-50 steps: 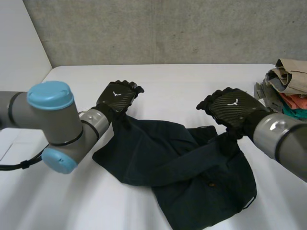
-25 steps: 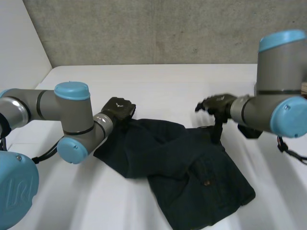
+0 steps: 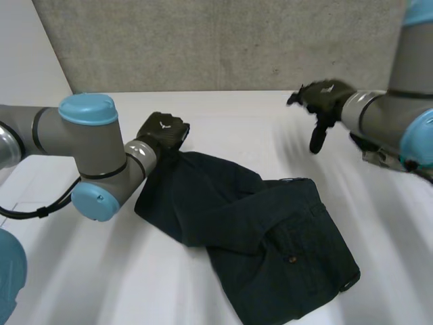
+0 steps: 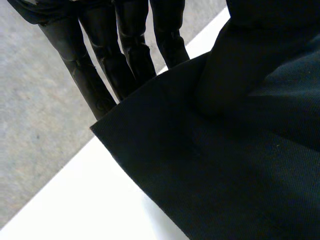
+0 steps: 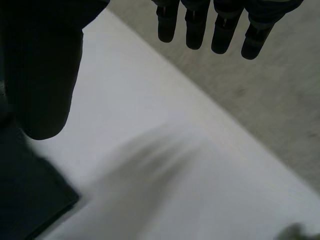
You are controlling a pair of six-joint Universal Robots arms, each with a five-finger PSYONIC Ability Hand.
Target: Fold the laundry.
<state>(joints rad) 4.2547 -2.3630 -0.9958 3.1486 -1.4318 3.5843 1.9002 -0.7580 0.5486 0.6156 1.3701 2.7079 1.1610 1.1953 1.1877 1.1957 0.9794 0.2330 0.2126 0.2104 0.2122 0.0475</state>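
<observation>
A dark navy garment (image 3: 270, 230) lies crumpled on the white table (image 3: 237, 122), reaching from the middle toward the near right. My left hand (image 3: 162, 132) is at its far left corner. In the left wrist view the cloth's edge (image 4: 225, 175) is pinched between the thumb and the straight fingers (image 4: 130, 45). My right hand (image 3: 328, 95) hangs above the table beyond the garment's far right end, apart from it. Its fingers (image 5: 195, 25) are straight and hold nothing, and a corner of the dark cloth (image 5: 25, 210) lies below its thumb (image 5: 40, 75).
A grey concrete wall (image 3: 223, 40) runs behind the table's far edge. A white wall (image 3: 27, 68) stands at the left. Bare table lies near left (image 3: 101, 271) and beyond the garment.
My right hand let go of the garment's right end and rose away to the far right; that end dropped flat. My left hand closed on the far left corner.
</observation>
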